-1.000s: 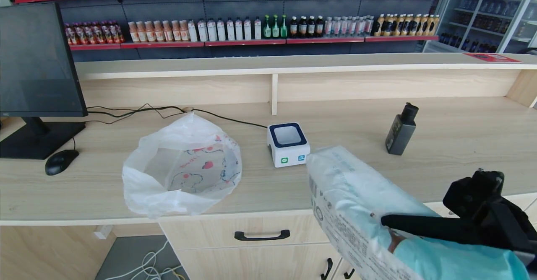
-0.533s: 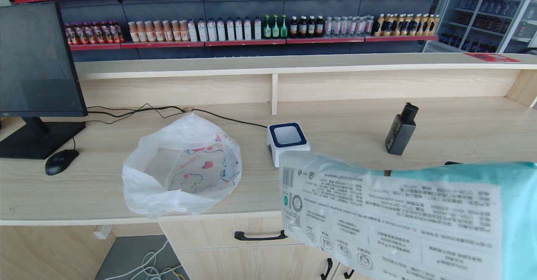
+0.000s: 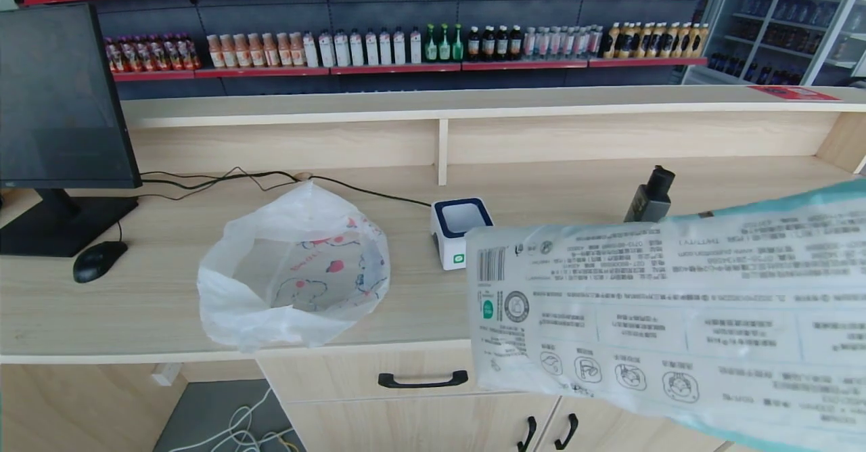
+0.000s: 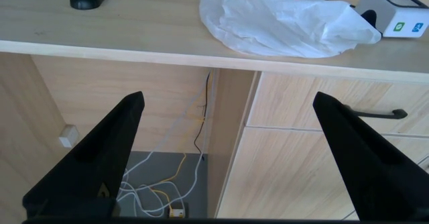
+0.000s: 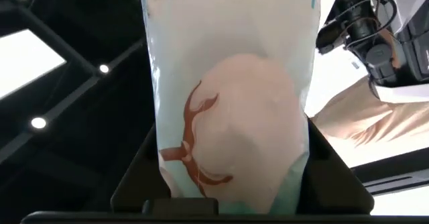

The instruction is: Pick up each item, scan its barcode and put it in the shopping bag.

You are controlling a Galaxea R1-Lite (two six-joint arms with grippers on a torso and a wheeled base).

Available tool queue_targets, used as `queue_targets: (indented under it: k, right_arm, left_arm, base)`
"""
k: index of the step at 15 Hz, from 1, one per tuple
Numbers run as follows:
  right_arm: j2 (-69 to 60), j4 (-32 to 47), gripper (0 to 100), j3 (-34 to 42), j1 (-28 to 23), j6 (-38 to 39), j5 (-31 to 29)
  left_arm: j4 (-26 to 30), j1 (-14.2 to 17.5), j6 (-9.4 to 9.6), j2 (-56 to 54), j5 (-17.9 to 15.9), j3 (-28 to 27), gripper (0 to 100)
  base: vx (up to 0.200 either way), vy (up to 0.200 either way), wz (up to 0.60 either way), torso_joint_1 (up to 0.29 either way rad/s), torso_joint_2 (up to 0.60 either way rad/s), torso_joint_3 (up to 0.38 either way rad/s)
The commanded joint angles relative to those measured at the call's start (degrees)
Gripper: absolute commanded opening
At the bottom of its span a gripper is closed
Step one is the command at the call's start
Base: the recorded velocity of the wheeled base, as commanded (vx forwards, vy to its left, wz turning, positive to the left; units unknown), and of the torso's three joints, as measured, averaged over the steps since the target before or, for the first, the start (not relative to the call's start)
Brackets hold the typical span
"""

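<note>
Right pincer [image 5: 231,184] is gripping the pack [image 3: 676,317], fingers clamping it from both sides in the right wrist view. The pack is hanging in the air over the table's [image 3: 135,303] front edge, right of centre, lying roughly level with its printed back facing the head camera. Its barcode [image 3: 491,264] is sitting at the pack's left end, just in front of the scanner [image 3: 453,232], and that end is overlapping the scanner's lower right corner in the head view. Can't tell whether the two are touching.

Bag [image 3: 216,296] is sitting on the table just left of the scanner, mouth gaping up toward the camera and its cartoon print showing through the opening. The pack is well outside it.

Bottle [image 3: 653,191] is standing upright on the table behind the pack, its lower half covered by it.

Left pincer [image 4: 228,103] is hanging wide, fingers [image 4: 100,163] well apart, below the table's edge and in front of the drawers [image 4: 322,163].

Monitor [image 3: 61,93] and mouse [image 3: 98,261] are sitting at the table's far left.
</note>
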Motion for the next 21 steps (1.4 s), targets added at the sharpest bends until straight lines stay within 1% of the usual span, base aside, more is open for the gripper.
queue_targets:
  k: [1, 2, 3, 5, 6, 8, 16, 21]
  right_arm:
    - [-2.6, -4.4, 0, 1.2, -0.2, 7.3, 0.0]
    - [-2.7, -4.6, 0, 1.3, -0.2, 7.6, 0.0]
    - [-4.0, -10.6, 0, 2.3, -0.6, 13.5, 0.0]
    - [-4.3, -17.4, 0, 4.0, -0.5, 20.7, 0.0]
    - [-4.3, -22.4, 0, 5.8, -0.5, 23.5, 0.0]
    - [-4.3, -28.4, 0, 8.8, -0.5, 25.6, 0.0]
    - [-3.9, -28.4, 0, 9.7, -0.4, 26.0, 0.0]
    - [-1.4, -28.6, 0, 9.9, -0.4, 26.7, -0.1]
  left_arm:
    - [0.0, 0.0, -0.04, 0.0, 0.0, 0.0, 100]
    - [0.0, 0.0, -0.04, 0.0, 0.0, 0.0, 100]
    - [0.0, 0.0, -0.04, 0.0, 0.0, 0.0, 100]
    - [0.0, 0.0, -0.04, 0.1, 0.0, 0.0, 100]
    - [0.0, 0.0, -0.04, 0.0, 0.0, 0.0, 100]
    - [0.0, 0.0, -0.04, 0.0, 0.0, 0.0, 100]
    - [0.0, 0.0, -0.04, 0.0, 0.0, 0.0, 100]
    - [0.0, 0.0, -0.04, 0.0, 0.0, 0.0, 100]
  base:
    - [0.000, 0.000, 0.00, 0.000, 0.00, 0.000]
    - [0.000, 0.000, 0.00, 0.000, 0.00, 0.000]
    - [0.000, 0.000, 0.00, 0.000, 0.00, 0.000]
    - [0.000, 0.000, 0.00, 0.000, 0.00, 0.000]
    - [0.000, 0.000, 0.00, 0.000, 0.00, 0.000]
    - [0.000, 0.000, 0.00, 0.000, 0.00, 0.000]
    - [0.000, 0.000, 0.00, 0.000, 0.00, 0.000]
    - [0.000, 0.000, 0.00, 0.000, 0.00, 0.000]
